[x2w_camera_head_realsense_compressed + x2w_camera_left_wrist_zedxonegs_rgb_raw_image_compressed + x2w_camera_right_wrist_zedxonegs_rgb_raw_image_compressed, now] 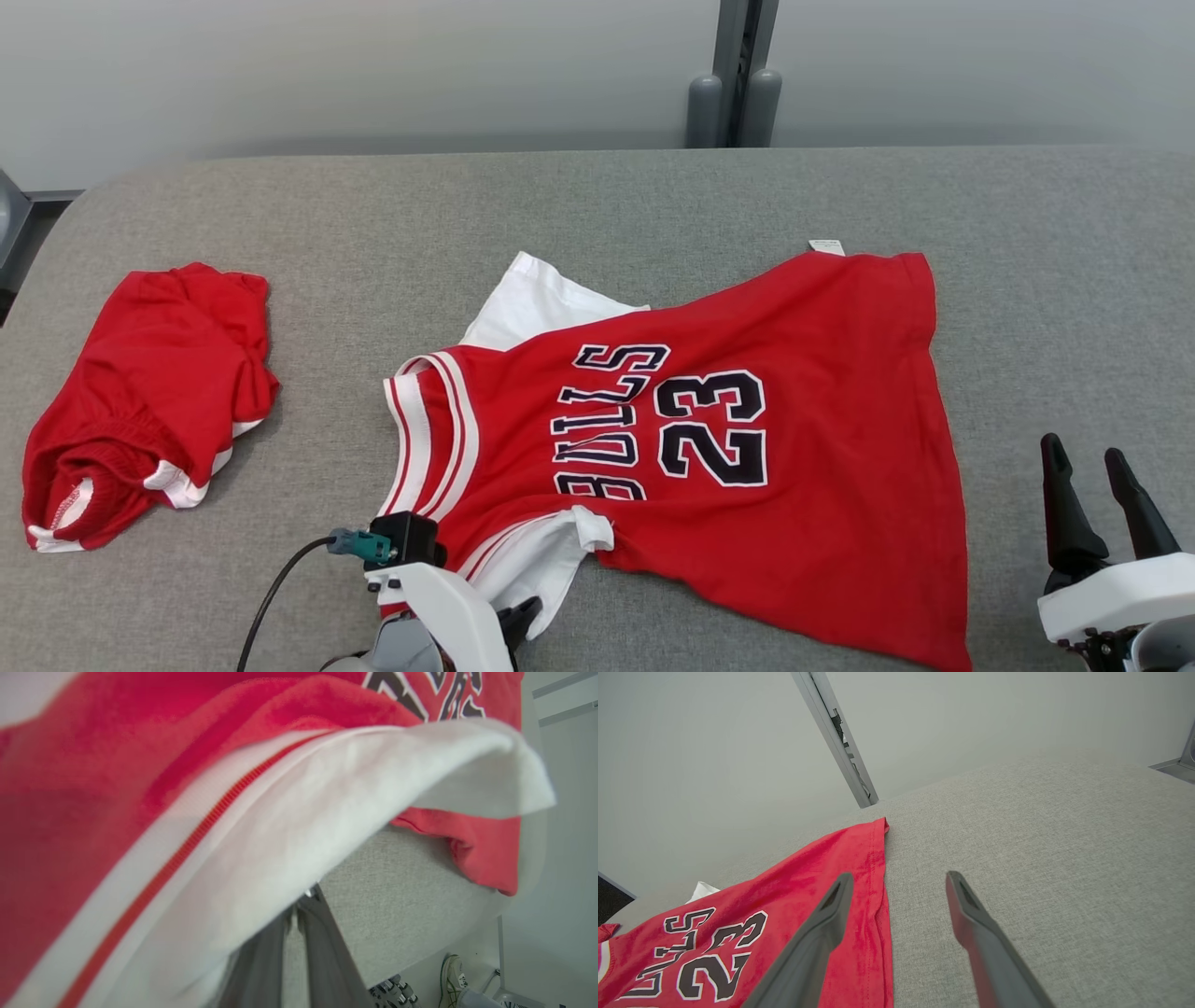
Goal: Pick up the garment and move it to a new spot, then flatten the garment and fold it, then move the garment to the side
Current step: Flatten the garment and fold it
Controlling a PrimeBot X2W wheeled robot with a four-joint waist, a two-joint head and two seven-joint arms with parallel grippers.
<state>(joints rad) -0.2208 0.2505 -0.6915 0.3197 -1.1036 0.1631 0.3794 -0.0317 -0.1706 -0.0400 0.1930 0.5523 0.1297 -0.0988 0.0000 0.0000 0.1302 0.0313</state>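
– Red jersey [747,448] with white sleeves is spread face up around the middle of the grey table [597,205]. The collar points to the robot's left and the hem to its right. It's mostly flat, but the near sleeve is bunched up by the front edge.

– Yep, and the left gripper [509,621] is right at that near sleeve. In the left wrist view its fingers [327,952] are drawn close together with white sleeve cloth draped over the tips. So it looks clamped on the jersey [140,742], though the actual pinch spot is buried under blurry cloth.

– Right gripper [1081,448]?

– Fingers spread apart, holding nothing, just beside the hem. In its own wrist view [899,877] one finger sits over the jersey's [808,882] hem edge and the other over bare grey.

– What's the red bundle [149,392] way off on the left?

– Crumpled red cloth with white trim, well apart from the jersey. Can't tell what it is. A little white tag [826,246] pokes out at the far hem corner, print too small to read. The near hem corner is cut off by the bottom of the head view, and the far sleeve is half tucked under the body. The left wrist view also catches a sneaker [451,970] on the floor past the table edge.
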